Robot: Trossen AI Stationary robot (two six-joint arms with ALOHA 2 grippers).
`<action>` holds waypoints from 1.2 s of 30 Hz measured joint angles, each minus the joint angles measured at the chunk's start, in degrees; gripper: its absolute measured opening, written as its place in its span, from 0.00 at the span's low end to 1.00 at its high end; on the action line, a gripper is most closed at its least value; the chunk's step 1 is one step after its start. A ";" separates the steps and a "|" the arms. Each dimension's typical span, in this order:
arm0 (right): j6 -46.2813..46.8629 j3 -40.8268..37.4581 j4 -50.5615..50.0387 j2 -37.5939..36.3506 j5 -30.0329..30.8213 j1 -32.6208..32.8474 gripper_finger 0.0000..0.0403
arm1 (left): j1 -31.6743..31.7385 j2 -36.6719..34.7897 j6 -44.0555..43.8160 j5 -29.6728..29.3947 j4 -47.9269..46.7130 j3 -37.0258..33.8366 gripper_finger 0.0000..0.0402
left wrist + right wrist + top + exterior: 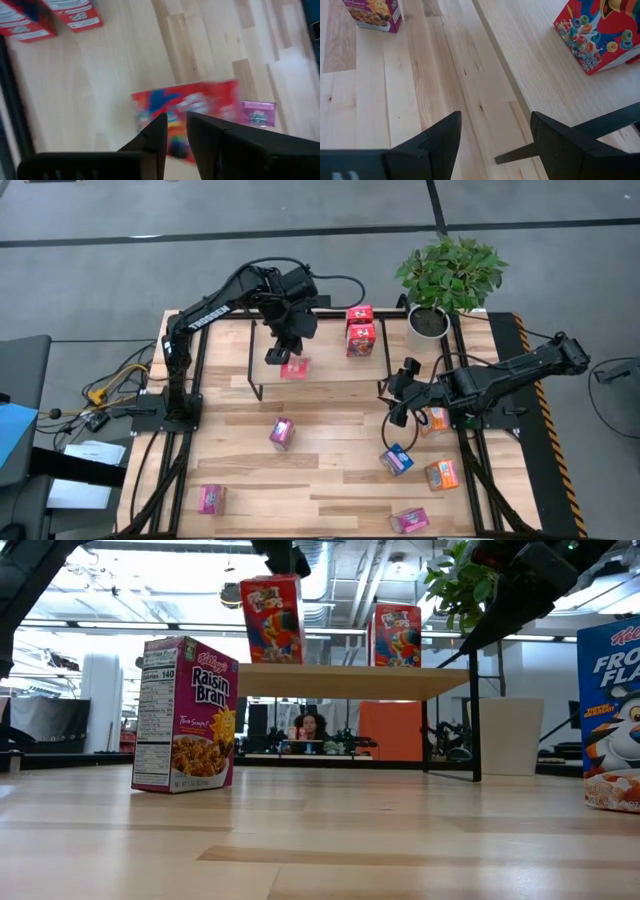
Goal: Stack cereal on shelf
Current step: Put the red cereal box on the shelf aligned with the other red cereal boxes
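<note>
Our left hand (279,356) sits over the low black-tube shelf w/ light wooden board (325,370), right above the red printed cardboard cereal box (295,367) standing on the board's left part. From the left wrist view its fingers (156,134) show only a narrow gap. The box lies just past the tips, so it isn't gripped.

Two more red boxes (360,330) stand on the board's far right. Our right hand (400,395), fingers spread wide and holding nothing, hangs near the shelf's right end over the tabletop (330,470).

Still on the tabletop: the magenta-pink boxes (282,432) and the orange-and-blue boxes (441,474), well apart.

Handling, as we judge it: the boxes are probably light, thin card, stiff at edges but crushable on the broad faces, and glossy, so a bit slippery. Best to pinch across the narrow sides near the top, w/ gentle squeeze. They're tall and narrow, so they may tip easily on release.
</note>
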 joint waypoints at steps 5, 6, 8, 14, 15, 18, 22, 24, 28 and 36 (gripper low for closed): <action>0.03 0.00 0.03 0.00 -0.01 0.00 0.66 | 0.00 -0.02 0.31 -2.59 0.88 0.00 0.15; 0.03 0.00 0.15 -0.01 -0.04 0.10 0.66 | 0.00 -0.02 0.06 -3.02 0.84 0.00 0.15; -0.01 0.00 0.94 -0.02 -0.03 0.39 0.66 | 0.00 -0.14 -0.94 -3.50 0.00 0.00 0.15; -10.93 -0.02 14.06 0.40 -0.06 2.39 0.66 | -2.10 -3.81 -4.94 -0.93 0.02 0.07 0.15; -13.30 -0.02 16.60 0.77 0.00 2.81 0.66 | -3.13 -4.40 -5.58 -0.61 0.00 0.07 0.15; -17.66 -0.02 22.87 2.47 0.00 4.00 0.66 | -6.85 -6.47 -8.08 0.10 0.01 0.04 0.15; -20.77 0.28 26.56 7.55 0.02 5.31 0.66 | -13.42 -9.37 -12.73 2.33 0.00 0.04 0.15; -21.48 2.06 26.83 11.56 0.45 5.41 0.66 | -17.30 -10.06 -14.75 1.92 -0.01 0.04 0.15; -18.28 8.46 28.20 21.24 3.18 3.28 0.64 | -24.28 -11.10 -18.83 -3.28 -0.04 0.04 0.15; -20.42 21.28 31.17 42.20 3.02 1.96 0.44 | -34.59 -11.65 -26.08 -12.30 -0.01 0.02 0.15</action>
